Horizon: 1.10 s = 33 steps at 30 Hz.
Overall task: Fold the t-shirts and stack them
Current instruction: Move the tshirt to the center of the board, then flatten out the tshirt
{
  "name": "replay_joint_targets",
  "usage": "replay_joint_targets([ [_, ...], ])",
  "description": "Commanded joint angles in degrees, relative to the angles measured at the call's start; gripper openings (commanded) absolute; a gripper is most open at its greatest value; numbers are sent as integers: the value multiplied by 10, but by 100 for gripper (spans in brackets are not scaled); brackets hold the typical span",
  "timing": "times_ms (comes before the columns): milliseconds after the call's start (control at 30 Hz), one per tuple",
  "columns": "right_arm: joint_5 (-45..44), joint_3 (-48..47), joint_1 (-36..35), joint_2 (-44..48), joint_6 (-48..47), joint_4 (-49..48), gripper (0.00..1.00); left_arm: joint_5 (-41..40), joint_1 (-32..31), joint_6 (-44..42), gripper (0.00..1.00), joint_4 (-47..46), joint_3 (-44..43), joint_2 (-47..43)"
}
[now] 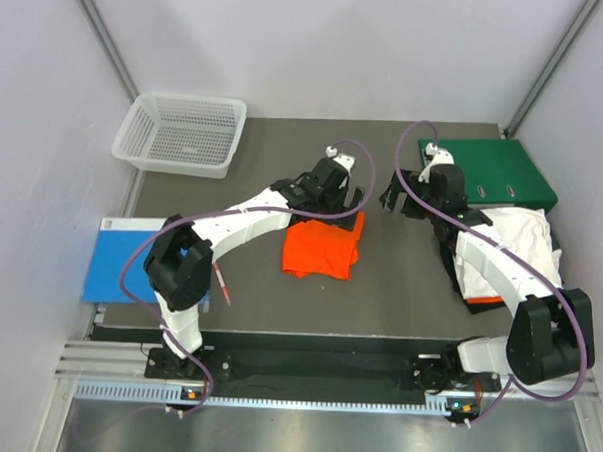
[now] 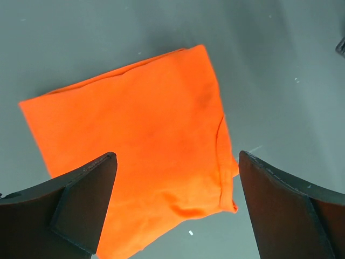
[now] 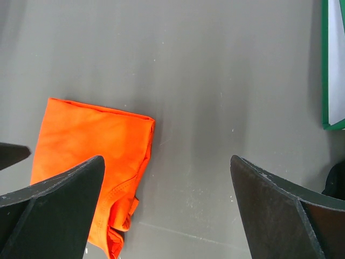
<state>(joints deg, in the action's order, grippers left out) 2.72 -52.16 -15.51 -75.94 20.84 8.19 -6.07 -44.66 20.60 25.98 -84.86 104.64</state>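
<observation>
A dark grey counter [image 1: 399,290] fills a pale-walled booth, with both arms reaching over it from the near edge. Near the middle lies the orange t-shirt [image 1: 323,247], folded into a rough rectangle with its far edge straight and its near edge bunched and uneven.

The left hand [image 1: 351,193] hangs at the far right corner of that shirt. In its wrist view the left hand [image 2: 177,156] has its two dark fingers [image 2: 81,199] spread wide, the orange t-shirt [image 2: 135,140] showing in the gap between them. The fingers grip nothing, and they do not touch the cloth.

The right hand [image 1: 393,202] sits just to the right of the left one, over bare counter. In its own view the right hand [image 3: 167,159] is likewise spread wide and carries nothing. The orange t-shirt [image 3: 91,140] lies to the left side of the gap, its corner reaching in between the fingers.

At the right side of the counter a rumpled white t-shirt [image 1: 521,236] lies unfolded beneath the right arm, with dark cloth showing at its left edge. A green binder [image 1: 494,164] lies just beyond it. A white basket [image 1: 181,131] stands at the far left corner, a blue folder [image 1: 120,258] lies at the left edge, and a red pen [image 1: 222,283] lies near the left arm's base.
</observation>
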Motion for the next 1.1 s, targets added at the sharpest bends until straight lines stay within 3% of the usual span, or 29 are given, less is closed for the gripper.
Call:
replay_joint_targets([
  [0,4,-6,8,2,4,-15,100,25,-13,3,99,-11,-32,21],
  [233,0,-4,13,4,4,-13,100,19,-49,-2,97,18,-72,74],
  [400,-44,-5,20,22,3,10,100,24,-54,-2,87,27,-80,94],
  [500,-54,0,35,35,10,10,100,9,-55,-5,71,35,-83,104],
  [533,-52,0,39,37,11,10,100,1,-55,-5,60,38,-83,108],
  [600,-50,1,45,41,12,8,100,-13,-55,-7,48,39,-84,112],
  [633,-50,3,47,44,11,9,99,-16,-55,-8,35,40,-85,116],
  [700,-49,3,50,46,10,10,100,-32,-55,-7,19,48,-92,122],
  [733,-49,4,51,50,10,10,100,-36,-55,-7,1,49,-94,123],
  [1067,-15,16,55,52,4,3,100,-123,-44,-12,0,62,-92,39],
])
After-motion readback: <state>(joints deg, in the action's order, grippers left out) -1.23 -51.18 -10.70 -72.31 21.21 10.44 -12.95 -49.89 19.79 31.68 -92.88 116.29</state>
